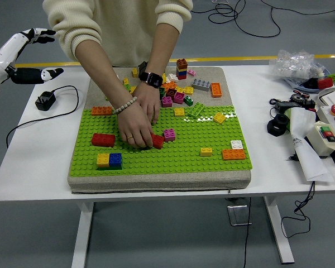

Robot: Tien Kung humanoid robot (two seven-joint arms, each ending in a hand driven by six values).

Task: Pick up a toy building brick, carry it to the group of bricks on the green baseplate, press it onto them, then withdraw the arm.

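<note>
A red brick [157, 140] on the green baseplate [184, 159] is covered by a person's two hands [135, 131], while the left hand [30, 56], fingers spread and empty, is held left of the baseplate.

Your white table [39, 167] carries clutter: a black power adapter [45, 100] with looped cable at 9 o'clock, a crumpled plastic bag [295, 63] at 2 o'clock, and a control box [330, 129] with coloured buttons at 3 o'clock, beside white paper [308, 153].
</note>
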